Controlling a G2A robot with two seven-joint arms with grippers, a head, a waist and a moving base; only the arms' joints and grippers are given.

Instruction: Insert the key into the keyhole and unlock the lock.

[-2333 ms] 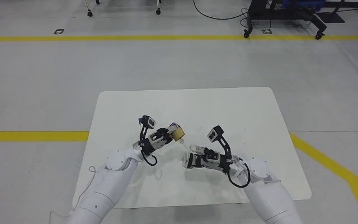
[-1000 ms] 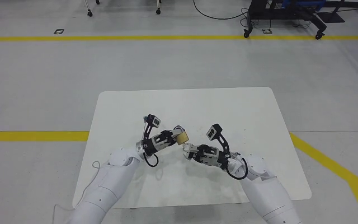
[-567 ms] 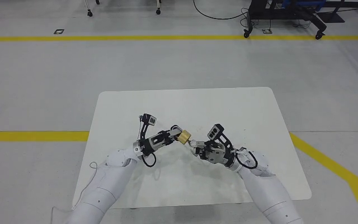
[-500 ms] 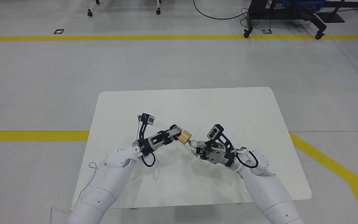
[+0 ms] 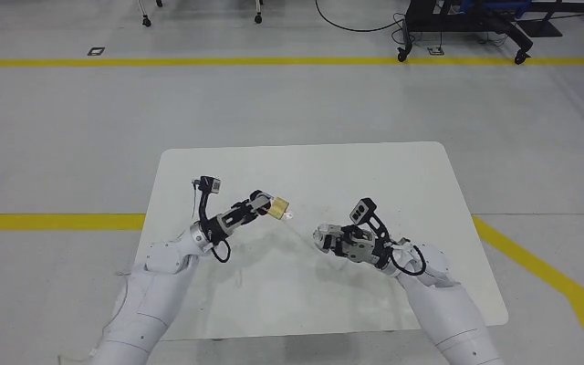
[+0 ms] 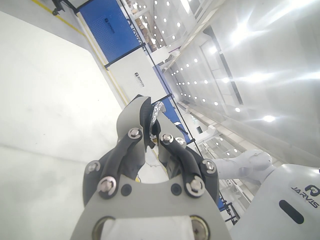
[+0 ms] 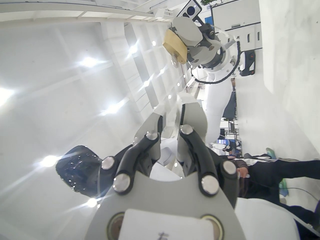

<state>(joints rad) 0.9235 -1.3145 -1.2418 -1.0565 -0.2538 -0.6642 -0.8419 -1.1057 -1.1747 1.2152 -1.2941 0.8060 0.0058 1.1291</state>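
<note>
Evidently my left gripper (image 5: 265, 202) clamps the square brass padlock (image 5: 279, 208) aloft, key end turned toward my right gripper (image 5: 321, 239), nearly shut and empty.

Bright, even overhead light covers the table (image 5: 383, 173) in the top view, its white surface flatly lit from edge to edge. In both wrist views the lamps (image 6: 268, 118) (image 7: 48, 161) flare into starbursts, and streaky glare whitens the ceiling. Straight lines bow near the frame edges there: wide-lens distortion. The lock (image 7: 175, 47) is softly lit.
</note>
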